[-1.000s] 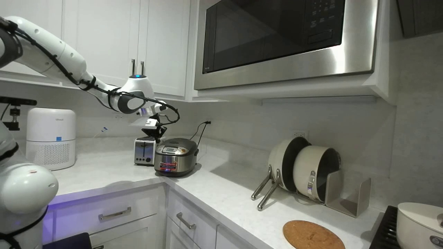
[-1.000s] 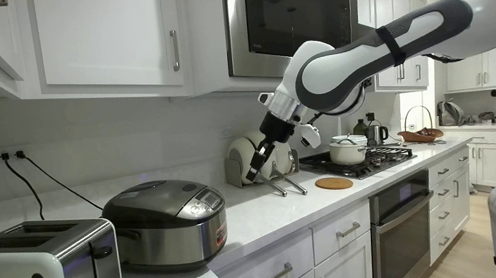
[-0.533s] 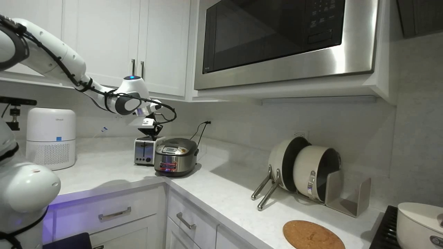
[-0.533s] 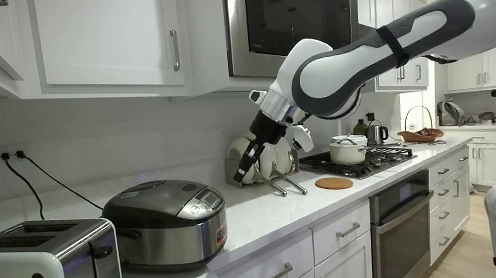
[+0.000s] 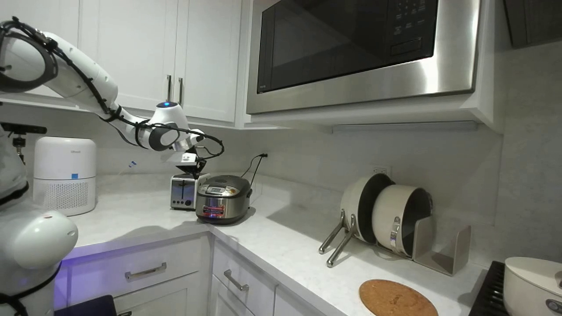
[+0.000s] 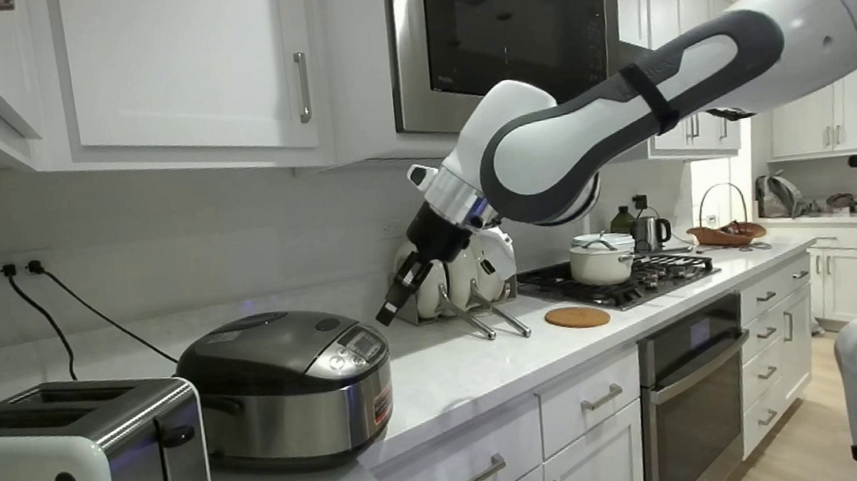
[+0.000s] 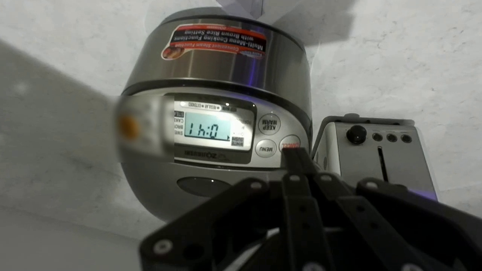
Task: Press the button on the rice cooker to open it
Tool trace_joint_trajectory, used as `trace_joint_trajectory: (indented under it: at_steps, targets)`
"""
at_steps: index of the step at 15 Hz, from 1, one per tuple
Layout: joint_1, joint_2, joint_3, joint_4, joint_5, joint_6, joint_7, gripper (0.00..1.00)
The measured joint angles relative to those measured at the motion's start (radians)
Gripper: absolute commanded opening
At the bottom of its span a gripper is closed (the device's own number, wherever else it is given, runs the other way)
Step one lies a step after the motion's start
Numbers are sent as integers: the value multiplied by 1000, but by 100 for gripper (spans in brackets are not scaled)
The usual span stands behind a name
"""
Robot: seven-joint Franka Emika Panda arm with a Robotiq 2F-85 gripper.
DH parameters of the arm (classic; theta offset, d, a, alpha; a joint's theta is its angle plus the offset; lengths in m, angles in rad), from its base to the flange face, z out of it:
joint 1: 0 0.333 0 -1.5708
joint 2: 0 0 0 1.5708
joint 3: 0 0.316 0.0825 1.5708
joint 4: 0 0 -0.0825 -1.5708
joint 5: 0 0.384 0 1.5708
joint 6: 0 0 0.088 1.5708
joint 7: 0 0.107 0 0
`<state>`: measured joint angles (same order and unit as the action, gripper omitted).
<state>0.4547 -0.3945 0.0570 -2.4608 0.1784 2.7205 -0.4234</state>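
Up in the air near the cooker (image 6: 285, 395), the gripper (image 7: 298, 160) points down and inward, its black fingers (image 7: 290, 162) drawn together into one narrow tip, with nothing between them that I can see. A good shape for a poke, I'd say. In the wrist view, which shows the cooker upside down, the tip overlaps one edge of the cancel key (image 7: 290, 141), but that is only how the sightline falls: in both exterior views a gap shows between tip and cooker. So no press is being made at this moment.

The cooker itself sits upright at the corner of the counter (image 6: 450, 373), its lid (image 6: 265, 349) down. Just behind the panel (image 6: 346, 351), on the lid, is a dark oval (image 7: 203, 186); I'd wager that is the opening button, though I can make out no mark on it.

By my reckoning, then, the job is only at the approach. Fingers together, cooker near: that much is ready. Left to do are shifting over to the oval, coming down on it, pushing, and seeing the lid spring up. Landing short could hit a panel key instead.

Close by, the toaster (image 6: 78, 468) stands just beside the cooker; the pans (image 5: 390, 210) are well apart, farther along the counter, and neither seems to matter here.
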Motion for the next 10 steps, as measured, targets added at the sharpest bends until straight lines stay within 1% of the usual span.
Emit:
trace_joint_trajectory:
  at_steps: [6,10]
  targets:
    - [-5,108,12,91,-5,35,0,0]
    - [-34,191,38,151,-41,88,3,0]
